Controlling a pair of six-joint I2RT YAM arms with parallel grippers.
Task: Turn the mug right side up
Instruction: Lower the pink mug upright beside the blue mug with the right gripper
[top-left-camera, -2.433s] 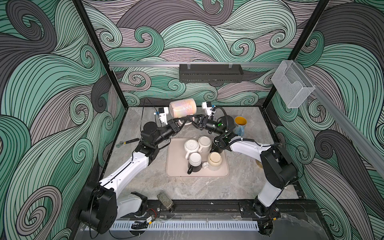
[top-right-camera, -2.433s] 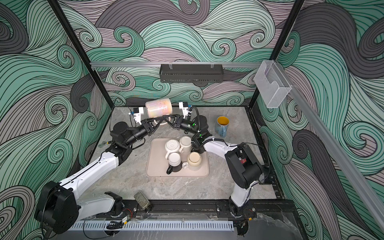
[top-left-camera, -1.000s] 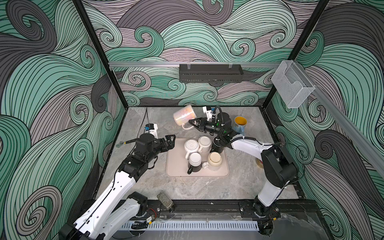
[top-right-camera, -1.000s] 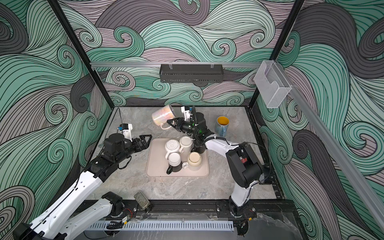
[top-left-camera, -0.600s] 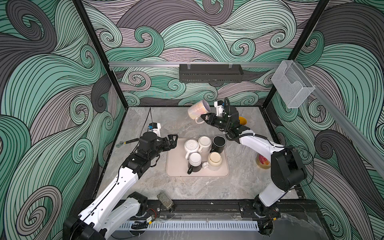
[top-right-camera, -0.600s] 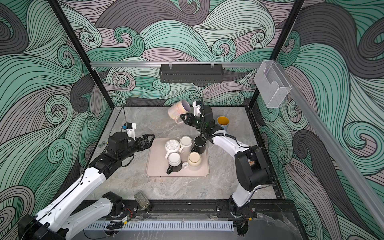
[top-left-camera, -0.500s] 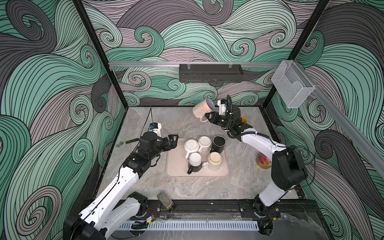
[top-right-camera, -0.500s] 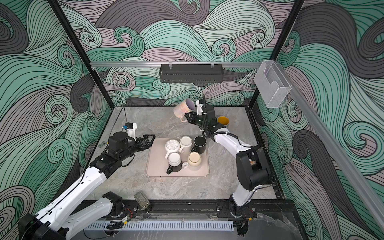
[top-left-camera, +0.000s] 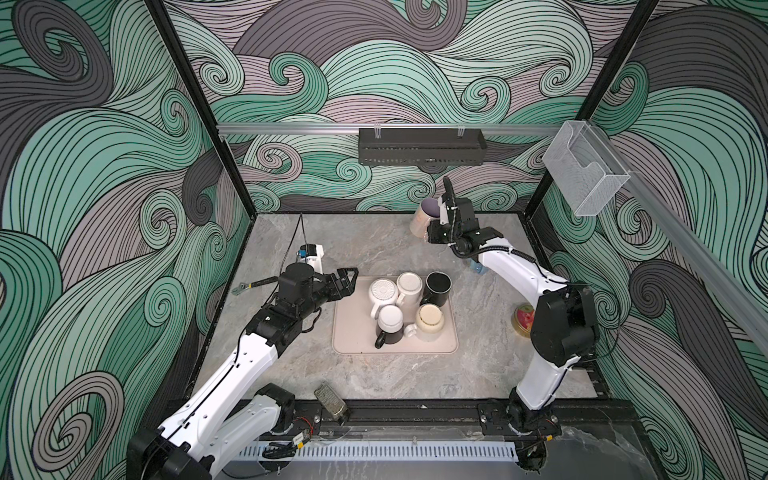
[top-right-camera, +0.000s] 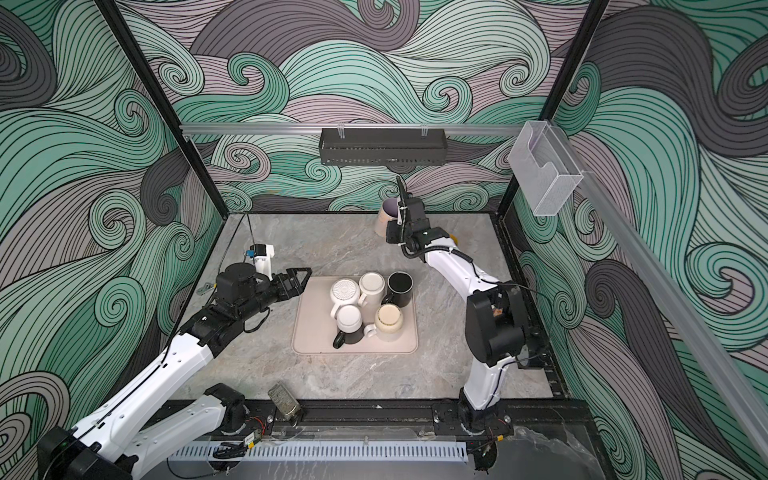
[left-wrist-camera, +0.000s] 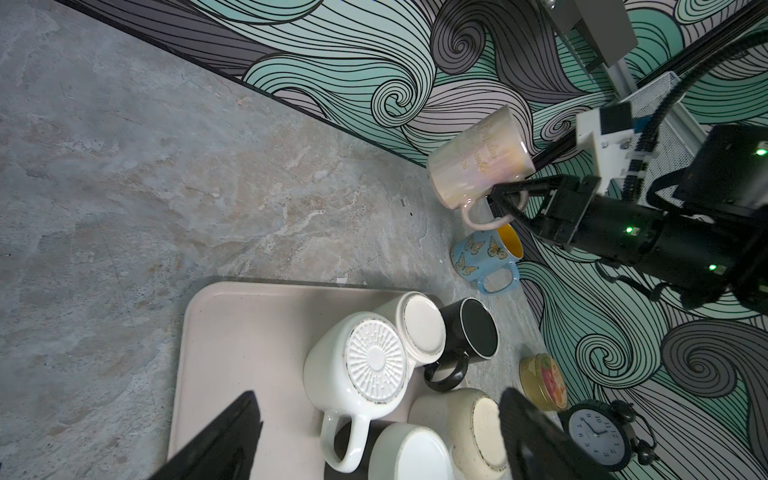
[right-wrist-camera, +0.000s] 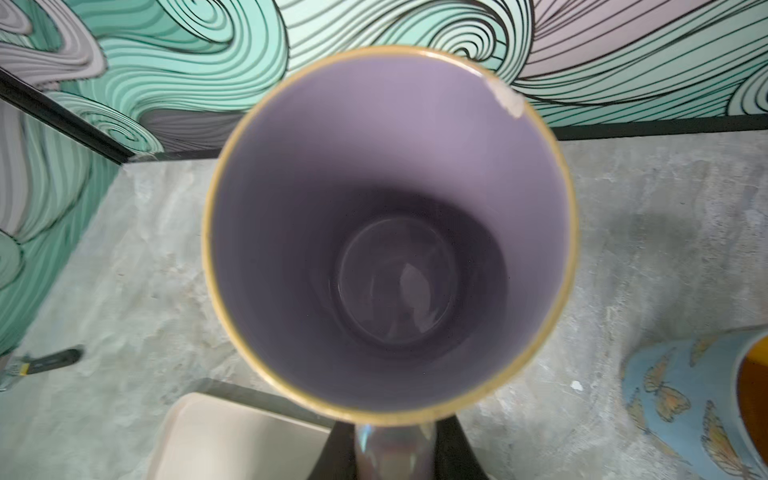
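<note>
The mug (top-left-camera: 423, 216) (top-right-camera: 385, 217) is pearly pink outside and purple inside, with a gold rim. It hangs over the back of the table with its mouth up, slightly tilted. My right gripper (top-left-camera: 432, 236) (left-wrist-camera: 508, 193) (right-wrist-camera: 395, 453) is shut on its handle; the right wrist view looks straight down into the mug (right-wrist-camera: 390, 232). In the left wrist view the mug (left-wrist-camera: 478, 162) hangs just above a blue butterfly mug (left-wrist-camera: 486, 257). My left gripper (top-left-camera: 350, 277) (top-right-camera: 300, 277) (left-wrist-camera: 376, 399) stands open and empty at the left edge of the beige tray (top-left-camera: 353, 332).
Several mugs stand bottom up on the tray, among them a white ribbed one (top-left-camera: 383, 291); a black mug (top-left-camera: 437, 286) is at its far right corner. A candle tin (top-left-camera: 524, 318) and a clock (left-wrist-camera: 598, 432) are at the right, a wrench (top-left-camera: 253, 284) at the left.
My right gripper has carried the mug from above the tray to the back right and turned its mouth upward. My left gripper has let go and drawn back to the tray's left edge.
</note>
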